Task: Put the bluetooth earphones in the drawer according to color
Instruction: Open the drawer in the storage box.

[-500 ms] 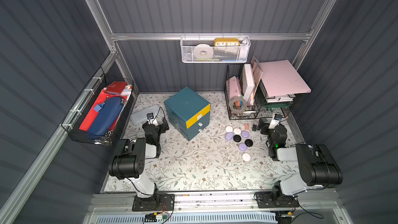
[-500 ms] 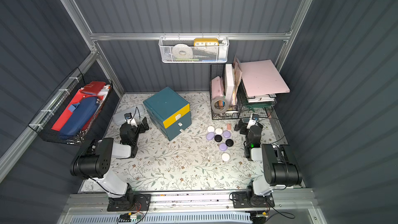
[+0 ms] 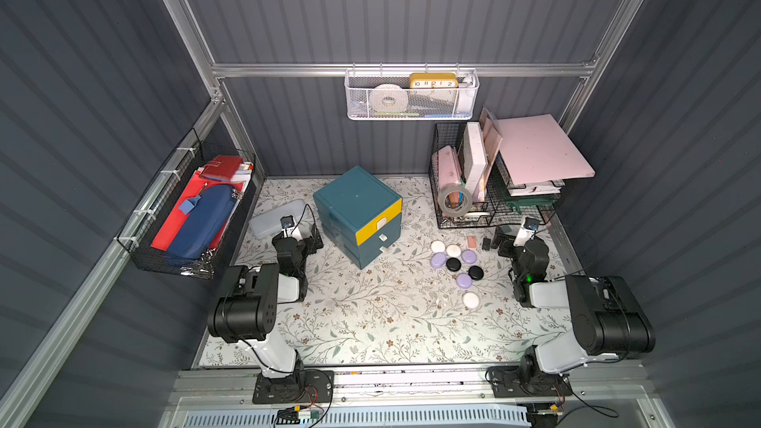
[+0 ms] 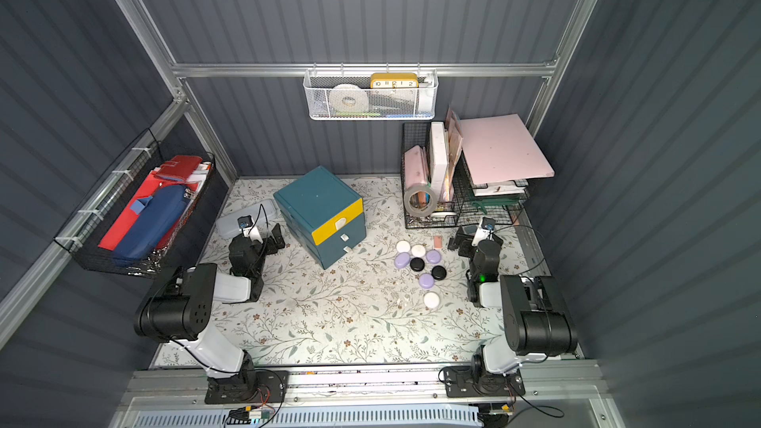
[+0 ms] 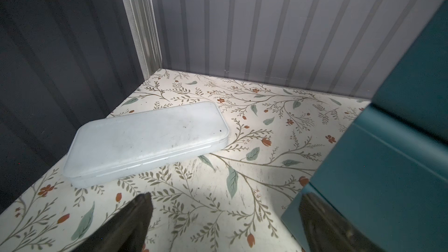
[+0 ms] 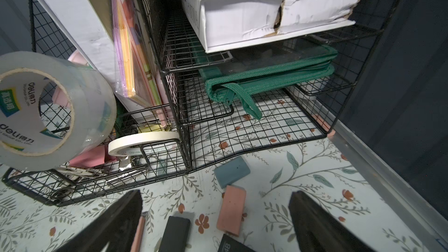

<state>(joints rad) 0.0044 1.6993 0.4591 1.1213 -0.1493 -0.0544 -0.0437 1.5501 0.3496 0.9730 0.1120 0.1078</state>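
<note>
Since all three fronts of the drawer (image 3: 357, 207) sit flush and pushed in, nothing is sorted yet. The eight bluetooth earphones (image 3: 453, 264) lie loose on the floral mat (image 3: 370, 314), between the drawer unit and the right arm.

Right gripper (image 6: 215, 193): jaws spread wide, empty, facing the wire rack (image 6: 242, 129) over small flat chips. Left gripper (image 5: 225, 196): jaws spread, empty, just beside the unit's side wall.

Likely first step: pull one drawer out. The white handle (image 3: 382, 222) on the yellow front is tiny, so pinch it square and draw straight out. The unit looks like light plastic and may slide, so brace it with the other arm.

The cases are smooth, glossy, domed pebbles in white, lilac and black. Grip low across the middle, or they may squirt free. The lone white case (image 3: 470, 300) sits apart from the cluster and looks the easiest first pick.
</note>
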